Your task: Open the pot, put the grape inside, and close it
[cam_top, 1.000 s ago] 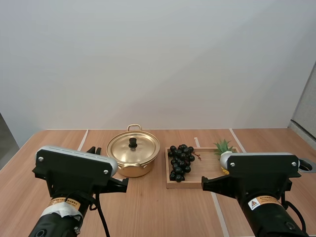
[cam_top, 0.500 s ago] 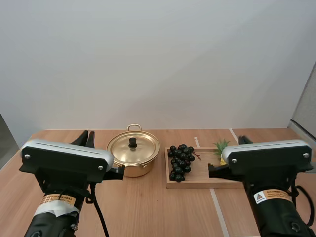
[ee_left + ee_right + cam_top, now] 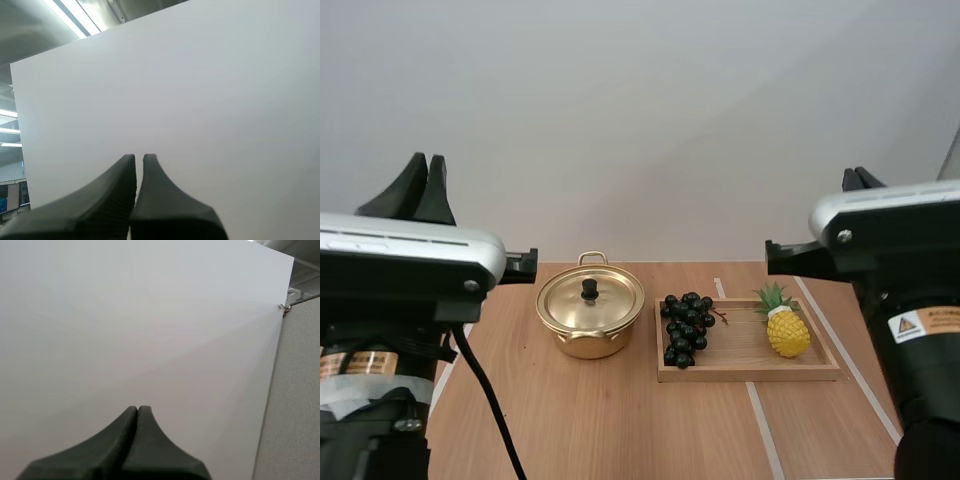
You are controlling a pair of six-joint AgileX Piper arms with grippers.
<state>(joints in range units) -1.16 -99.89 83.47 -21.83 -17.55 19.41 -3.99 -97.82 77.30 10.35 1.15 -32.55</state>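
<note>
Table (image 3: 620,420): wood, pale tape lines | wooden tray (image 3: 740,352): just right of pot (image 3: 586,342) | pot: lid (image 3: 608,298) on | grapes (image 3: 686,325): tray end nearest pot | pineapple (image 3: 787,330): farther right, on tray | left gripper (image 3: 139,156), right gripper (image 3: 137,408): clenched empty, raised above table height.

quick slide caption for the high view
Gold pot, lid on, beside a wooden tray holding black grapes and a pineapple.

One table (image 3: 620,430) carried one golden pot (image 3: 584,346) with one lid (image 3: 610,302), and that lid had one black knob (image 3: 589,289). There was one wooden tray (image 3: 745,348), one bunch of dark grapes (image 3: 686,326) and one pineapple (image 3: 787,330). Two grippers were counted: the left gripper (image 3: 139,158) and the right gripper (image 3: 137,408).
</note>
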